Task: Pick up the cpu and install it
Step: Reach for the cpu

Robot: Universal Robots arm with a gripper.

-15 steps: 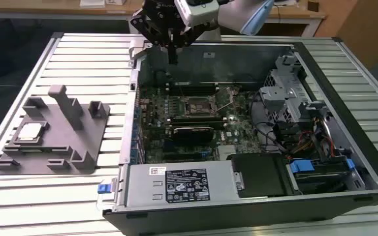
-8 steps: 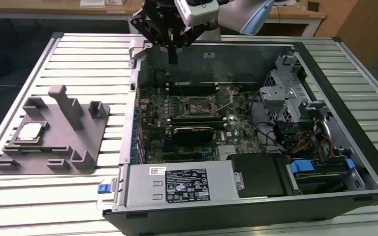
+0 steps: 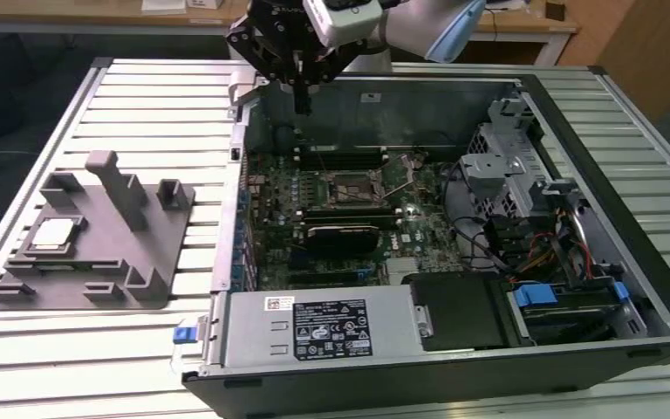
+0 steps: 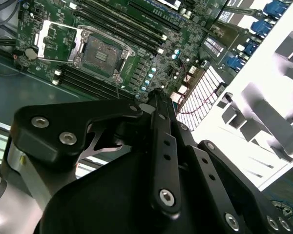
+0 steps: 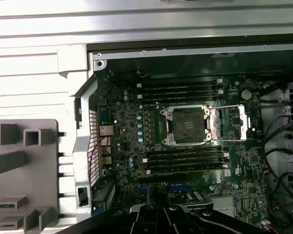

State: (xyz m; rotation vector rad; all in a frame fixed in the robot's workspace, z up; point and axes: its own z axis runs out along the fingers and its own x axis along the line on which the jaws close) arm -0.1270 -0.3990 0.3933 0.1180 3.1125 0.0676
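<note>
Presently the gripper [image 3: 301, 106] hangs over the motherboard inside the open computer case [image 3: 452, 100]. Its two fingers are pressed together, with nothing between them. The cpu [image 3: 56, 234] lies flat on a grey holder [image 3: 154, 244] near the table edge at the exterior view's left, well apart from the gripper. On the motherboard [image 5: 132, 146], in the first wrist view, the socket [image 5: 187, 122] has its frame lifted open.

Bare grey sheet-metal computer case [image 3: 428, 100] on a ribbed metal table [image 3: 137, 96].
The cpu [image 3: 56, 234] has a smooth silvery metal top; the fixture [image 3: 154, 253] holding it is matt grey plastic; the gripper [image 3: 301, 106] is matt black with shiny screws [image 4: 167, 196].
</note>
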